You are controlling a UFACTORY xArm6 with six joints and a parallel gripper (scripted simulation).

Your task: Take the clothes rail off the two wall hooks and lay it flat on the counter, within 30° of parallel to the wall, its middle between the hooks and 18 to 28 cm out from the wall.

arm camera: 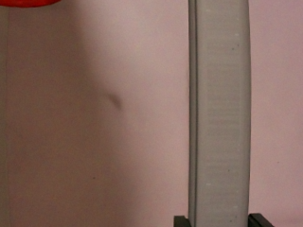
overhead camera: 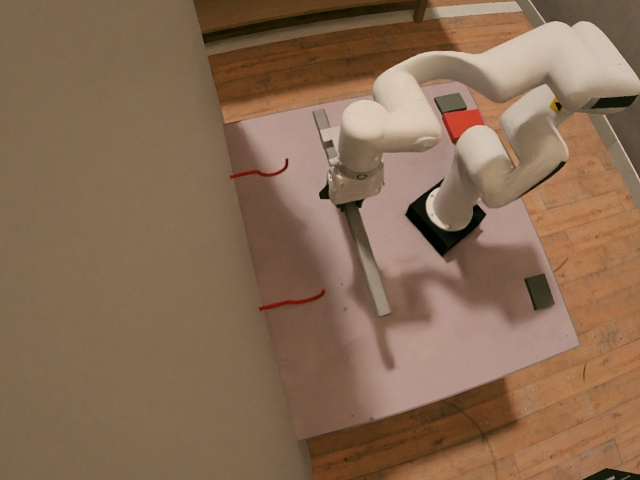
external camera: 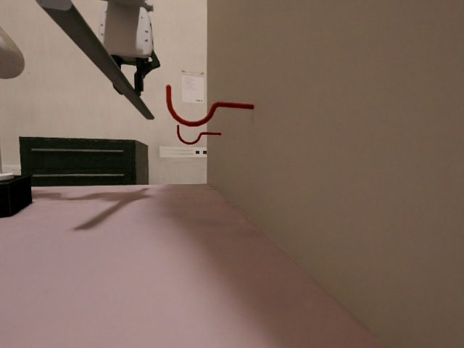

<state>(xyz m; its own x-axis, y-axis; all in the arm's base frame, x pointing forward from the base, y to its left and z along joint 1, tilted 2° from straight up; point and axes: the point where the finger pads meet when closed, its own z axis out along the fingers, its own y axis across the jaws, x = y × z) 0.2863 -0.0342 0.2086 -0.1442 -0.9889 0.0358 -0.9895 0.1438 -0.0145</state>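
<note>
The grey clothes rail is a long flat bar, held in the air well above the pink counter. My gripper is shut on it near its middle. The rail is clear of the two red wall hooks, out from the wall and roughly parallel to it. In the side view the rail hangs higher than the hooks, with the gripper behind it. The wrist view shows the rail running up between the fingertips.
The tan wall fills the left side. The arm's black base stands on the counter. A red block and a grey block sit at the far corner. Another grey block lies near the right edge.
</note>
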